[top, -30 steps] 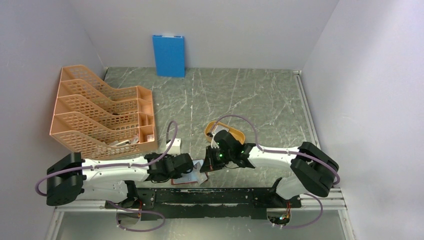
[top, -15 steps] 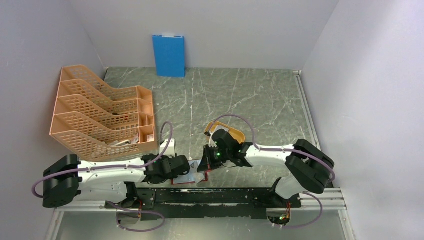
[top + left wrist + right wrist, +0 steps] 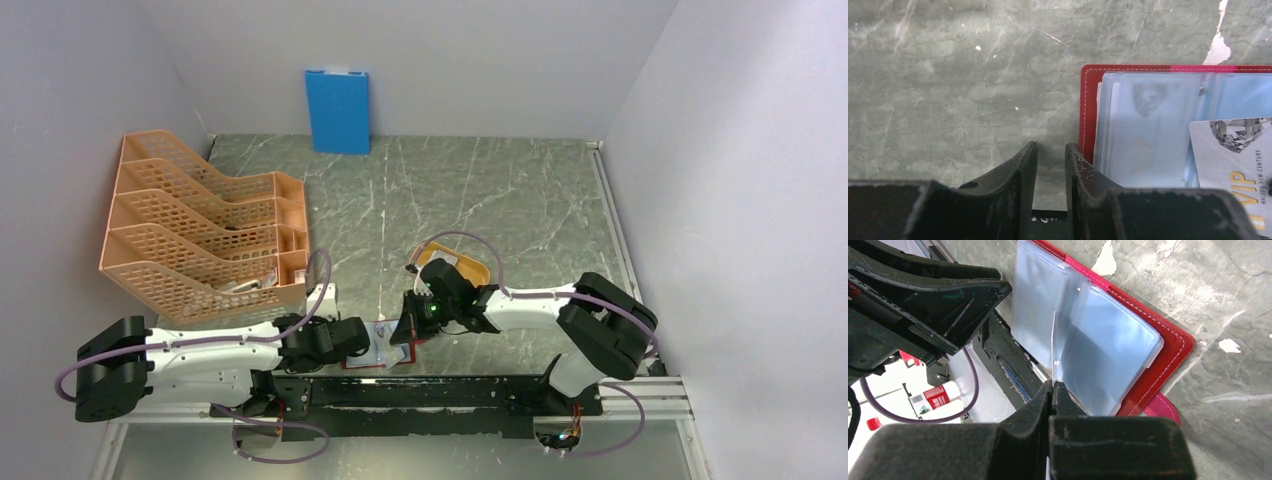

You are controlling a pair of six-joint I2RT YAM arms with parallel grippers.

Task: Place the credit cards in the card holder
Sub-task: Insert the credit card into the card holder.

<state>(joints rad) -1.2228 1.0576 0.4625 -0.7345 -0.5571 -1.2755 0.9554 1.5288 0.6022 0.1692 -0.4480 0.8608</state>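
Dark-red leather-like material with pale stitching forms the card holder point(image 3: 1087, 100). It lies open on the grey marbled table point(image 3: 948, 75), its clear plastic sleeves point(image 3: 1108, 340) fanned up off the cover. A pinker snap tab point(image 3: 1160, 412) sticks out from beneath its edge.

There is one card holder, and one card can be counted. The faint crest on a sleeve is its reflection. A white card point(image 3: 1233, 160) printed "VIP" lies over the sleeves, further from the left jaws.

The left gripper point(image 3: 1051, 155) has its jaws only a narrow slit apart, with bare table showing between them. The holder's red corner is just beside the outer face of its right finger; whether they touch I cannot tell.

The right gripper point(image 3: 1053, 387) has its jaws pressed together on a thin white card seen edge-on, apparently the VIP one. It rises straight ahead of the fingertips, standing between two of the sleeves, with the red cover beyond and to the right.
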